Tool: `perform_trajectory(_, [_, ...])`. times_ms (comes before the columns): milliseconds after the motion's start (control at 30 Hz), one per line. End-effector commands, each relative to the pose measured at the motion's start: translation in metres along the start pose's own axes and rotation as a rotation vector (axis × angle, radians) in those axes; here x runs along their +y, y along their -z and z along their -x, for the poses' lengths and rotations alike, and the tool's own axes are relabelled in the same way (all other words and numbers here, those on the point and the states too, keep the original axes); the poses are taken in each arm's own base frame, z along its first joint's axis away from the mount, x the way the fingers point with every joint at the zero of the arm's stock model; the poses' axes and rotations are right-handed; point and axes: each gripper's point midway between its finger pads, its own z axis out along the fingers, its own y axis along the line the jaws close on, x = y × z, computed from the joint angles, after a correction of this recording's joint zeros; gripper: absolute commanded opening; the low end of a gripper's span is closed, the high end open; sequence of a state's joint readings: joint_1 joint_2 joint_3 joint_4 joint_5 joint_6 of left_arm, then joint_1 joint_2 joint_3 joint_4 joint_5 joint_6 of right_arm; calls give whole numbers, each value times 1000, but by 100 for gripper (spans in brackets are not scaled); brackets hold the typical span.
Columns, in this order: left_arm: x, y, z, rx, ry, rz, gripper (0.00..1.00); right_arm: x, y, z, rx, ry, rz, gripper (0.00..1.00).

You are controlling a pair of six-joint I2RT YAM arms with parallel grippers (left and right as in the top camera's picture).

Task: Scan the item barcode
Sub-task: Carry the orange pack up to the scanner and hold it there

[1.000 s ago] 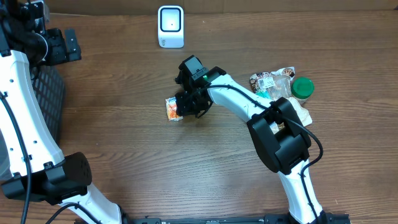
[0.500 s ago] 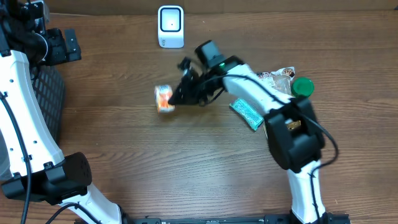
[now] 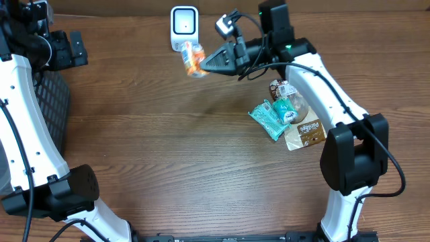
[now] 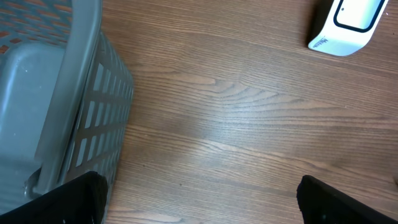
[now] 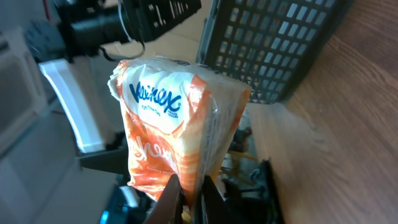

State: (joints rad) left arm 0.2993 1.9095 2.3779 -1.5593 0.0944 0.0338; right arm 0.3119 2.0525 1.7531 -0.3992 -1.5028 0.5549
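Note:
The item is an orange and white Kleenex tissue pack (image 3: 193, 59). My right gripper (image 3: 207, 64) is shut on its lower edge and holds it in the air just below and right of the white barcode scanner (image 3: 184, 28). In the right wrist view the pack (image 5: 174, 118) fills the middle, pinched between the fingers of the right gripper (image 5: 189, 202). My left gripper (image 3: 67, 48) stands open at the far left over the basket's edge. Its fingers sit in the bottom corners of the left wrist view with only bare wood between them, around the left gripper (image 4: 202, 208). The pack's barcode does not show.
A dark grey basket (image 3: 57, 114) stands at the table's left edge, also visible as the basket (image 4: 62, 93) and the basket (image 5: 273, 43). The scanner (image 4: 345, 25) shows at the top right of the left wrist view. A teal packet (image 3: 269, 119), a brown pouch (image 3: 306, 131) and a labelled clear packet (image 3: 285, 91) lie at right.
My right gripper has lifted the tissue pack off the middle of the table and carried it up and back, close to the scanner. The left arm has not moved.

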Motion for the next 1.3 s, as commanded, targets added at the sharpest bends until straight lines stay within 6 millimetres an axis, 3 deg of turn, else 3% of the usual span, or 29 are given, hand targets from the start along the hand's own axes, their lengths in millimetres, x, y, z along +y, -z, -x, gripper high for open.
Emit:
perform_trajectory(0, [-2,12,4,-36,-19,-6,100,20,18,5,7,-146,41,4])
perform_trajectory(367, [-2,12,4,-36,-19,-6,100,21,19,10,-4,-113,33,4])
perform_trajectory(667, [-2,12,4,-36,-19,-6,100,0,-8,20,-78,-1,-89,4])
perform_trajectory(733, [-2,12,4,-36,-19,-6,100,-17,-12,21,-113,-17,-165,4])
perform_trajectory(833, [-2,12,4,-36,-19,-6,100,-60,-16,14,-160,-69,-381,4])
perform_trajectory(967, [-2,12,4,-36,-19,-6,99,-108,-5,0,-191,-112,-712,4])
perform_trajectory(1100, [-2,12,4,-36,-19,-6,100,-108,19,12,-237,-59,-931,4])
perform_trajectory(1267, [-2,12,4,-36,-19,-6,100,-75,45,62,-356,117,-1140,4])
